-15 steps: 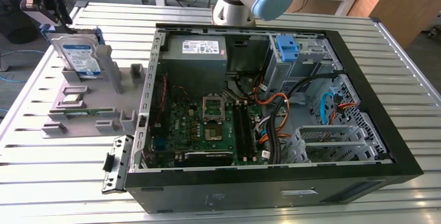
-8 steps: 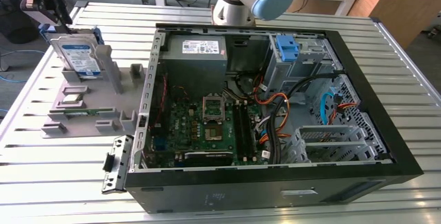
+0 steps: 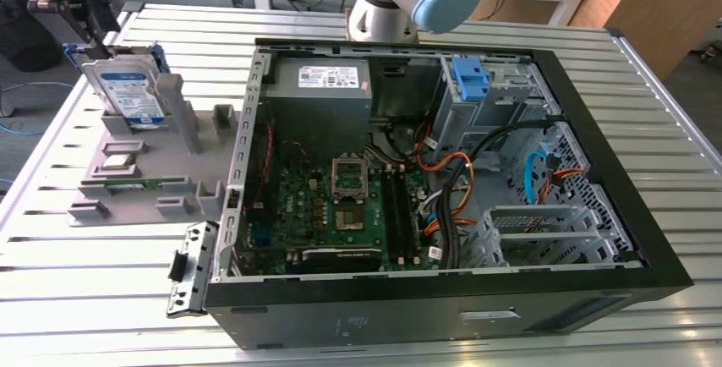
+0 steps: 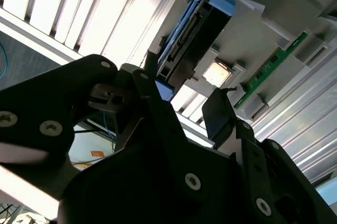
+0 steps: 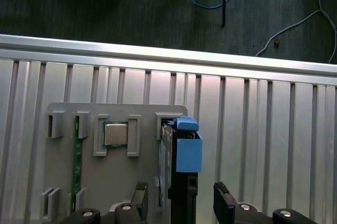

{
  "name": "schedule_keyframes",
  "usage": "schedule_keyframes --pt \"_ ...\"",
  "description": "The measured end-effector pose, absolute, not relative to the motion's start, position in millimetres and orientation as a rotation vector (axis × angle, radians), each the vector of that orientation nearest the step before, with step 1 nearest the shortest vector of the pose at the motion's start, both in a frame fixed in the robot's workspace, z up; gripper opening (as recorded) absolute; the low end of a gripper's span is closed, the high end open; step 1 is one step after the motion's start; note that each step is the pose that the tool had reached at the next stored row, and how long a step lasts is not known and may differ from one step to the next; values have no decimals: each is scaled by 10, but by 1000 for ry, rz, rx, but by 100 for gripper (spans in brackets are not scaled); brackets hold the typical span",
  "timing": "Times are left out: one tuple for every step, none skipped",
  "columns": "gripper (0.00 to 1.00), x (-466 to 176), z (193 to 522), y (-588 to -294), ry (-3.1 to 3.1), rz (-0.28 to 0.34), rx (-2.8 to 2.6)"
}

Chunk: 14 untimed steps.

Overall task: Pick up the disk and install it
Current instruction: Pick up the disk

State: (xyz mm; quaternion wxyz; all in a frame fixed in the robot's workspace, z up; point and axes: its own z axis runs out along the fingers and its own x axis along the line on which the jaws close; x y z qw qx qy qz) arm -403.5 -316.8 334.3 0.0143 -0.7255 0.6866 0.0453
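Note:
The disk (image 3: 128, 90) stands on edge in a slot of the grey parts holder (image 3: 209, 160) at the exterior view's left, its white-and-blue label facing the camera and blue rails along its sides. My gripper (image 3: 100, 44) hangs just above the disk's top edge. In the first wrist view the disk (image 5: 181, 153) shows edge-on with its blue rail end, and my gripper (image 5: 181, 203) is open with one finger on each side of it, apart from it. In the second wrist view the open gripper (image 4: 184, 95) sits close under the disk (image 4: 196, 37).
An open computer case (image 3: 451, 291) lies at the middle and right of the slatted metal table (image 3: 101, 299), with a blue bracket (image 3: 468, 78) in its drive bay. The holder also carries a processor chip (image 5: 115, 133) and a green memory stick (image 5: 77, 163). Floor and cables lie past the table edge.

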Motion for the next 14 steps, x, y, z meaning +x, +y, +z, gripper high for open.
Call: schedule_keyframes --pt "61 -4035 3329 -3168 2137 141 -2259" --pt "61 -4035 3312 -3168 2137 141 -2259" --pt "61 -4035 3294 -3168 2137 141 -2259" --pt "61 -4035 3276 -3168 2137 141 -2259" --pt "61 -4035 3257 -3167 2137 141 -2259" --pt "61 -4035 3234 -3165 2137 141 -2259" --pt "61 -4034 3216 -3164 2137 141 -2259" --pt "61 -4035 3198 -3161 2137 141 -2259" --pt "61 -4035 3178 -3158 2137 141 -2259" --pt "61 -4035 3162 -3154 2138 141 -2259" --pt "61 -4035 3151 -3149 2138 141 -2259" --pt "61 -4035 3142 -3143 2138 141 -2259" --pt "61 -4034 3133 -3135 2138 141 -2259" --pt "61 -4033 3127 -3127 2137 141 -2259"
